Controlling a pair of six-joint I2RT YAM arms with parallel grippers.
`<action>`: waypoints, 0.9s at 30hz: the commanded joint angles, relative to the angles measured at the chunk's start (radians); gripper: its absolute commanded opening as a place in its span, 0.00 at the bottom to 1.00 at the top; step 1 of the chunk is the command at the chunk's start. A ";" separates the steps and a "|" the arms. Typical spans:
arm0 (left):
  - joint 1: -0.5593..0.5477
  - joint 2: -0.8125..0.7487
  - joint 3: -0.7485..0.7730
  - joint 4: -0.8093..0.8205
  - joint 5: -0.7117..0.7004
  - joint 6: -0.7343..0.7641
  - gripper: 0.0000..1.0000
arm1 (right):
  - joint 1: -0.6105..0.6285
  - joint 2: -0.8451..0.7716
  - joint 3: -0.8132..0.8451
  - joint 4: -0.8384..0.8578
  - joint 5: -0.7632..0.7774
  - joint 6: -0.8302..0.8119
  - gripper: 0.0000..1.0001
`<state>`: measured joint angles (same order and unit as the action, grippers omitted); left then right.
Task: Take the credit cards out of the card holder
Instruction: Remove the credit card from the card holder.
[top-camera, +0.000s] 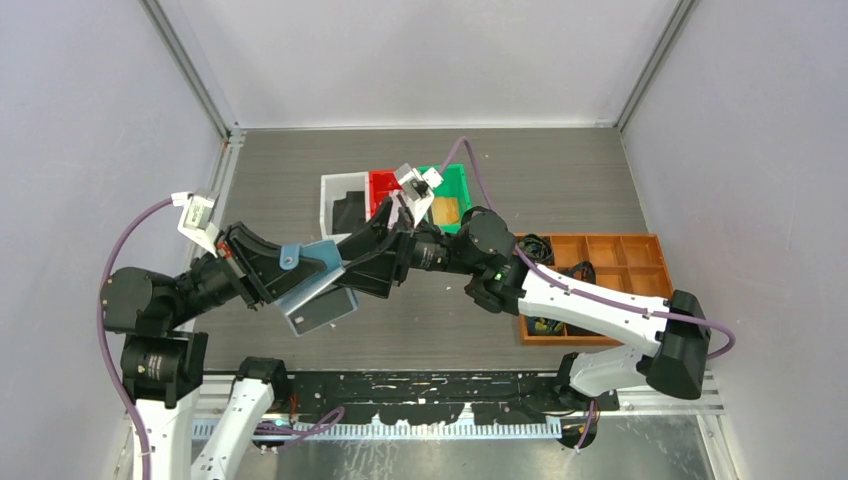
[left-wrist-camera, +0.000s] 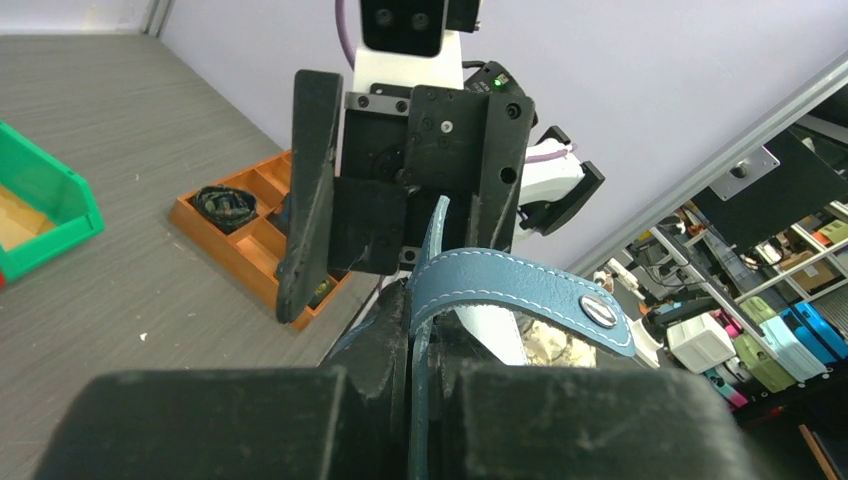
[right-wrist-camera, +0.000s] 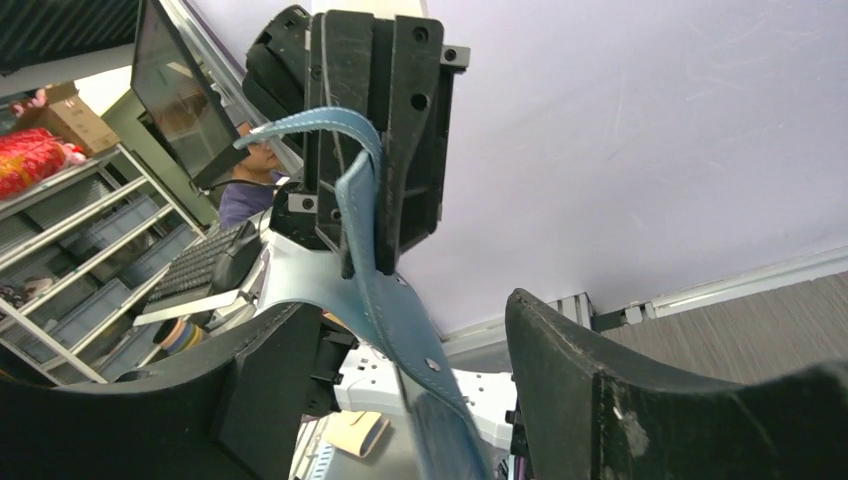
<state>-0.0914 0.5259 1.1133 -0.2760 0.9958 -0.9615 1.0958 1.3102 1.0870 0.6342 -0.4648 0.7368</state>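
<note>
The blue card holder (top-camera: 312, 266) hangs open above the table, and my left gripper (top-camera: 285, 272) is shut on its edge. In the left wrist view the jaws (left-wrist-camera: 428, 360) pinch the blue leather, and the snap strap (left-wrist-camera: 540, 290) curls over to the right. A dark credit card (top-camera: 325, 312) shows in the lower, lighter flap. My right gripper (top-camera: 352, 275) stands open from the right side. In the right wrist view its fingers straddle the hanging flap (right-wrist-camera: 400, 320) without touching it.
Behind the arms stand a white bin (top-camera: 330, 190) with a flat black piece, a red bin (top-camera: 383, 186), and a green bin (top-camera: 458, 186) with a flat gold piece. An orange compartment tray (top-camera: 610, 255) with coiled black cables sits at the right.
</note>
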 joint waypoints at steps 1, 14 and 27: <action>0.002 -0.011 0.005 0.029 0.005 -0.005 0.00 | 0.013 -0.007 0.054 0.072 0.012 -0.015 0.71; 0.001 -0.020 0.004 -0.008 -0.071 0.033 0.16 | 0.027 0.010 0.079 0.054 0.008 0.028 0.16; 0.001 -0.006 0.098 -0.191 -0.042 0.227 0.55 | -0.037 -0.111 0.023 -0.095 0.178 0.077 0.01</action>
<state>-0.0914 0.5129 1.1961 -0.4469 0.8028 -0.7586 1.0962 1.2533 1.0702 0.5064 -0.3534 0.7540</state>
